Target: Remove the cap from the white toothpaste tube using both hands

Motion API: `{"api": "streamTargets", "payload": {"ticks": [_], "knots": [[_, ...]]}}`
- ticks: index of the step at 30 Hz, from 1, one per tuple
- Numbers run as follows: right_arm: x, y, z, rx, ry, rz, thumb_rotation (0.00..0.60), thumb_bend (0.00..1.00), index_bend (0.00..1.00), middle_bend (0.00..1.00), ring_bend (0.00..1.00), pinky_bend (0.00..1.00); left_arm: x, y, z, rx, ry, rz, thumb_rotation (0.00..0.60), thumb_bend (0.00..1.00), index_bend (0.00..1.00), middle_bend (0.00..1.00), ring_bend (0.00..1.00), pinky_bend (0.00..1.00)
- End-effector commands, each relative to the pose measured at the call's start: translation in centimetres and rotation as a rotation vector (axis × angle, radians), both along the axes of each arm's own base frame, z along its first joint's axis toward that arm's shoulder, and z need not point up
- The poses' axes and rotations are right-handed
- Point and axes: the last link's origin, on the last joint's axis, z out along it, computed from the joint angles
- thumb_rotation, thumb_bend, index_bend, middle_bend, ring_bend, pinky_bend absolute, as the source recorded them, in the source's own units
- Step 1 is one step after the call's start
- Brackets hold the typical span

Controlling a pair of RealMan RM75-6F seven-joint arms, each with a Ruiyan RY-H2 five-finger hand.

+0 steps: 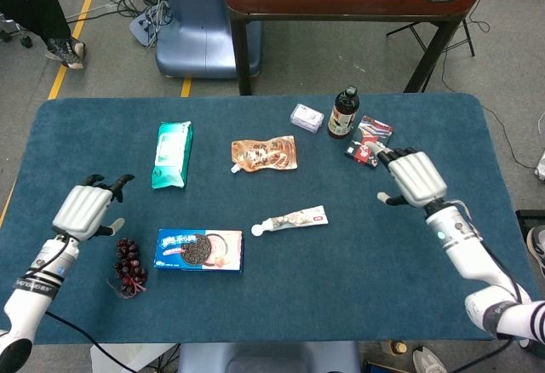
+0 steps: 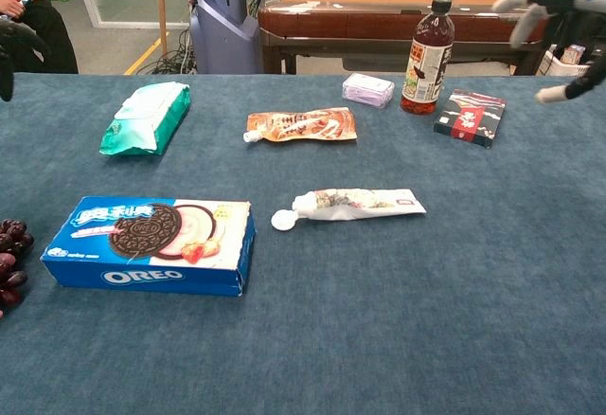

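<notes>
The white toothpaste tube lies flat in the middle of the blue table, its round white cap at the left end, lying against the nozzle. My right hand hovers far to the tube's right with fingers spread, holding nothing. My left hand is raised at the far left, fingers apart and empty; the chest view catches only its dark fingertips at the frame edge.
An Oreo box and dark grapes lie left of the tube. Behind stand a green wipes pack, an orange pouch, a small white packet, a dark bottle and a red-black box.
</notes>
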Motion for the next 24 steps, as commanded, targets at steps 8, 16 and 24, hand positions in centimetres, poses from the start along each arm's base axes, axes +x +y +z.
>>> {"api": "streamTargets", "payload": {"ticks": [8, 16, 24], "knots": [[-6.3, 8.0, 2.7, -0.129, -0.042, -0.183, 0.600, 0.23, 0.17, 0.29, 0.30, 0.33, -5.9, -4.8, 0.6, 0.215, 0.032, 0.084, 0.600, 0.25, 0.13, 0.36, 0.36, 0.15], [-8.0, 13.0, 3.1, -0.210, -0.116, -0.242, 0.600, 0.23, 0.27, 0.37, 0.30, 0.33, -6.9, -8.7, 0.4, 0.300, 0.017, 0.061, 0.600, 0.25, 0.16, 0.36, 0.36, 0.15], [-8.5, 15.8, 3.6, -0.257, -0.125, -0.268, 0.600, 0.23, 0.31, 0.39, 0.32, 0.33, -6.9, -11.6, -0.1, 0.315, 0.022, 0.069, 0.600, 0.25, 0.17, 0.36, 0.36, 0.15]]}}
